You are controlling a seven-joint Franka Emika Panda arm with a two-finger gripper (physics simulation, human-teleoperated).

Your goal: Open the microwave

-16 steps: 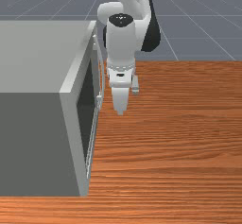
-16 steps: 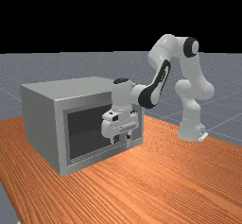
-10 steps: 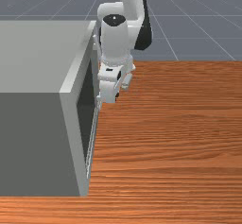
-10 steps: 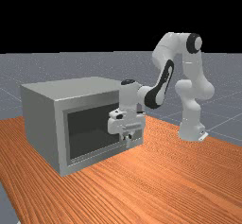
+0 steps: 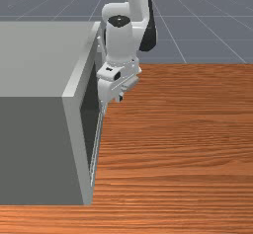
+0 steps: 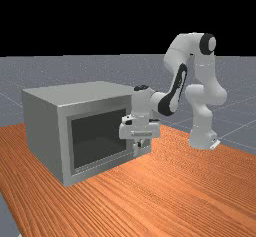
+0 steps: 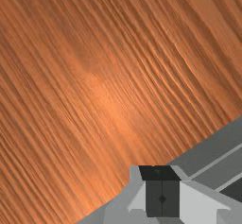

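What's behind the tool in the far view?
Behind the tool is the microwave's grey front; the dark window reaches behind the tool's edge on the far view's left. The part directly behind is covered, so I can't tell what is on it.

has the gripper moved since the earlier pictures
Yes. Judged against the microwave, the gripper has shifted toward the far view's right.

The arm (image 6: pixel 179 83) reaches over, bent; the end effector (image 6: pixel 137 149) points down, fingertips (image 7: pixel 153 197) together.
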